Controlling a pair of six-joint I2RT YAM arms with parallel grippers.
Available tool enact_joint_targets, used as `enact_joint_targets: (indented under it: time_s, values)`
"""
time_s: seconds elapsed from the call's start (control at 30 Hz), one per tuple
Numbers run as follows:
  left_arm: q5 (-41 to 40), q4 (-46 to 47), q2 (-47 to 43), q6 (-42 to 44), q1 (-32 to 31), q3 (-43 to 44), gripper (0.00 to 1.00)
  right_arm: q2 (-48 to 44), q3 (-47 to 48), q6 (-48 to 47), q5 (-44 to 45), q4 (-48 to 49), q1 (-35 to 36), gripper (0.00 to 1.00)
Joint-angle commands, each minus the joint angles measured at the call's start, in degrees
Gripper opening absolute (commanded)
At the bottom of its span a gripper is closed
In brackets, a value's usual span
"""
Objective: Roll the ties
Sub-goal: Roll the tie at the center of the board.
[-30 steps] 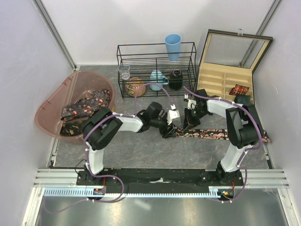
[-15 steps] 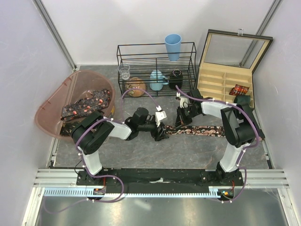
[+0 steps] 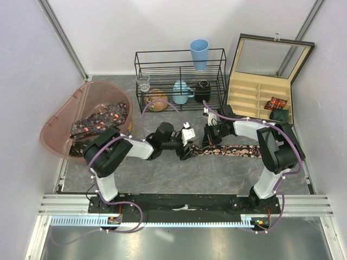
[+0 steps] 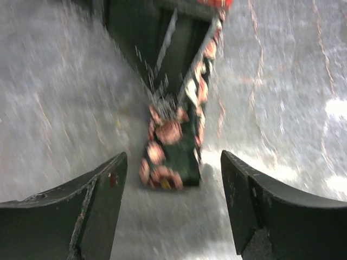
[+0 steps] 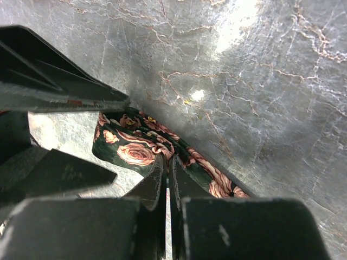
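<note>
a long narrow dark necktie with a red and pink rose pattern [image 3: 230, 151] lies flat on the grey marbled desk [image 3: 162, 176], running from the middle toward the right edge. its left end shows in the left wrist view as a folded, blunt tip [image 4: 171, 160].

the left gripper [image 3: 184, 152] hangs low at that end with its jaws spread wide. the tie's tip sits just ahead of the gap between the black fingers [image 4: 97, 200], which do not touch it.

the right gripper [image 3: 209, 142] is down on the tie just right of the left one, jaws pressed fully together. its tips [image 5: 165, 181] meet the fabric; whether any cloth is pinched cannot be told.

more patterned ties [image 3: 100, 120] lie heaped in a translucent pink plastic tub [image 3: 54, 132] at the left edge. a small rolled tie [image 3: 276, 103] sits in a compartment of the open pale wooden box [image 3: 246, 95] at the far right corner.
</note>
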Motion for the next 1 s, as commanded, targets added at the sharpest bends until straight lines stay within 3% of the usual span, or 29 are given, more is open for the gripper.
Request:
enact_joint_targets:
  time_s: [0.0, 0.13, 0.27, 0.43, 0.5, 0.63, 0.7, 0.73, 0.83, 0.97]
  values:
    - [-0.37, -5.16, 1.39, 8.27, -1.23, 6.81, 0.77, 1.98, -2.06, -4.09, 7.12, -2.15, 0.60, 0.00]
    - [-0.36, -9.56, 2.63, 10.47, -2.72, 9.54, 0.77, 1.54, -1.36, -4.35, 6.85, -2.77, 0.60, 0.00]
    - [-0.80, -14.66, 4.03, 9.95, -3.51, 11.99, 0.67, 0.75, -0.39, -3.83, 6.33, -3.65, 0.51, 0.00]
    - [-1.94, -17.12, 5.26, 9.34, -3.95, 12.35, 0.68, 0.57, 1.02, -3.13, 5.10, -4.96, 0.59, 0.00]
    - [-2.82, -19.06, 6.31, 8.37, -4.04, 12.97, 0.62, 0.22, 1.28, -2.95, 4.22, -5.23, 0.60, 0.00]
    - [-4.93, -19.68, 7.55, 7.23, -4.04, 13.06, 0.40, -0.22, 2.42, -2.16, 3.43, -7.24, 0.59, 0.00]
    - [-5.55, -19.50, 7.55, 7.57, -4.04, 12.79, 0.33, -0.22, 3.04, -1.37, 2.90, -9.00, 0.51, 0.08]
    - [-5.72, -19.68, 7.72, 7.75, -4.13, 12.71, 0.30, -0.22, 3.48, -0.58, 2.72, -9.53, 0.51, 0.19]
    - [-5.90, -19.85, 7.37, 8.45, -4.13, 12.36, 0.26, -0.57, 4.36, 0.39, 1.94, -11.55, 0.33, 0.32]
    - [-6.25, -19.85, 7.37, 8.63, -4.13, 12.18, 0.25, -0.49, 4.62, 2.06, 0.09, -12.96, -0.72, 0.33]
